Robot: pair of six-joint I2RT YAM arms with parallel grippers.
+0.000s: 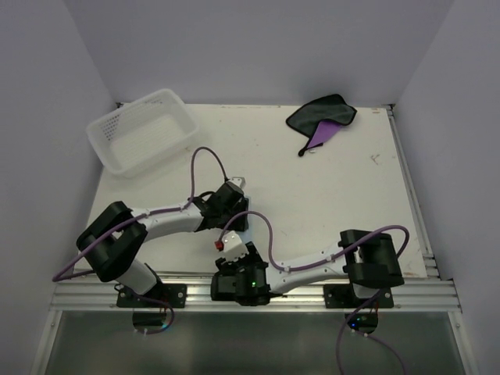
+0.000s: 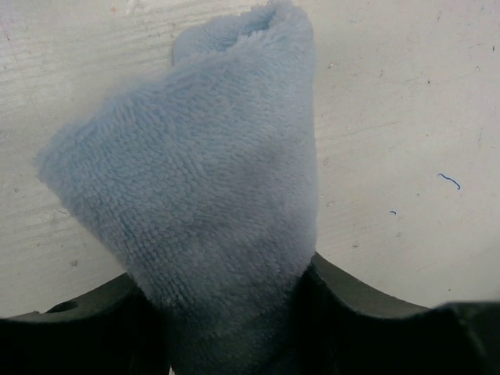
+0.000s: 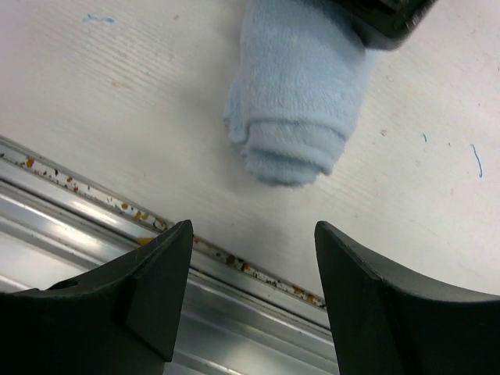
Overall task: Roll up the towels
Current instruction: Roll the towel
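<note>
The light blue towel (image 2: 203,195) is rolled up and sticks out from between the jaws of my left gripper (image 2: 234,289), which is shut on it. In the right wrist view the rolled end of this towel (image 3: 293,101) rests on the white table, and a left fingertip (image 3: 391,19) shows over it. My right gripper (image 3: 254,234) stands open just short of the roll, over the table's front edge, with nothing between its fingers. The purple towel with a dark face (image 1: 322,117) lies crumpled at the back right. The arms hide the blue towel from above.
A white lattice basket (image 1: 141,129) sits tilted at the back left. An aluminium rail (image 3: 234,312) runs along the table's near edge under my right gripper. Both wrists (image 1: 234,234) crowd together at the front centre. White walls close in three sides.
</note>
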